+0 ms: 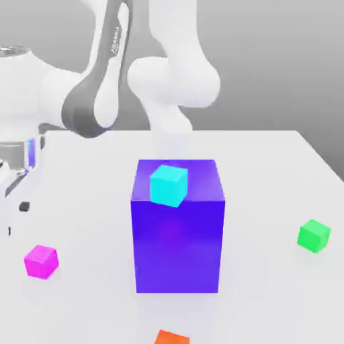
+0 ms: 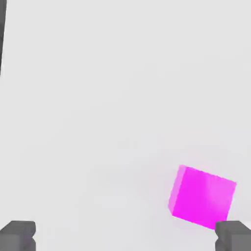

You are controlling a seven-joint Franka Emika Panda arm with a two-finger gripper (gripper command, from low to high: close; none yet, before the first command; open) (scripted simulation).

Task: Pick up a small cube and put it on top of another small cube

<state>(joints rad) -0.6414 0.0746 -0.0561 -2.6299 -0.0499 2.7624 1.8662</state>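
The magenta cube [image 1: 41, 261] is small, plain-faced and bright, resting on the white counter [image 1: 269, 175] at the exterior view's left. The green cube [image 1: 314, 236] sits well apart on the right. The gripper [image 2: 125, 235] is spread wide, grasping nothing.

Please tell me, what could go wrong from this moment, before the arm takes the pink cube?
1. In the hand view the pink cube lies close to one fingertip, not centred between the open jaws; a straight descent might hit or push it.
2. The blue block with the cyan cube stands between the pink cube and the green cube; a low carry might strike them.
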